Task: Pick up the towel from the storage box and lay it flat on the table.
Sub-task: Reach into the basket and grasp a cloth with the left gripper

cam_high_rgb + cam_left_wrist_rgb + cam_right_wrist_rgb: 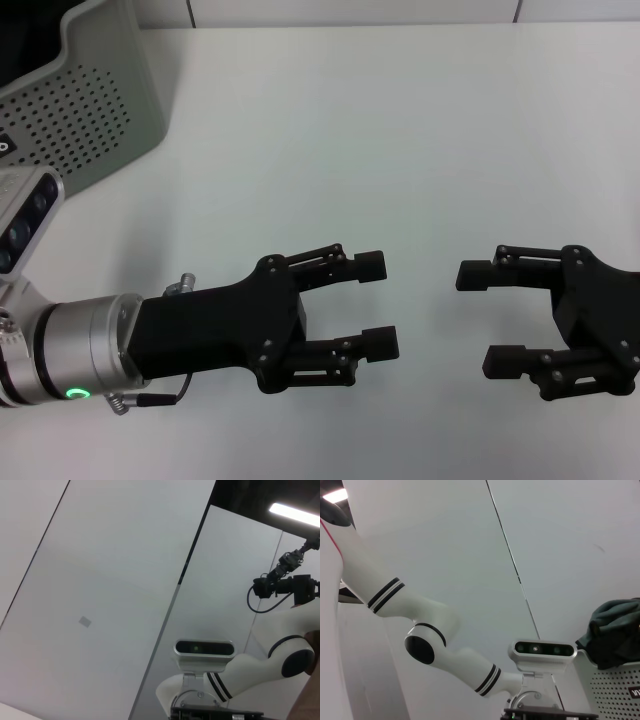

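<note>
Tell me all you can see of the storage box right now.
The storage box is a light grey plastic bin with a thick rounded rim and rows of small round holes in its wall. It stands on the white table at the far left corner of the head view, partly cut off by the frame. In the right wrist view, the bunched dark green-grey towel bulges above its rim. Nothing else touches it.

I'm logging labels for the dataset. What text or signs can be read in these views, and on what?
Dark label on the light grey perforated plastic storage box: white characters cut off at the picture edge, unreadable.
The same box's label in the head view: only a fragment, unreadable.
No other text shows.
</note>
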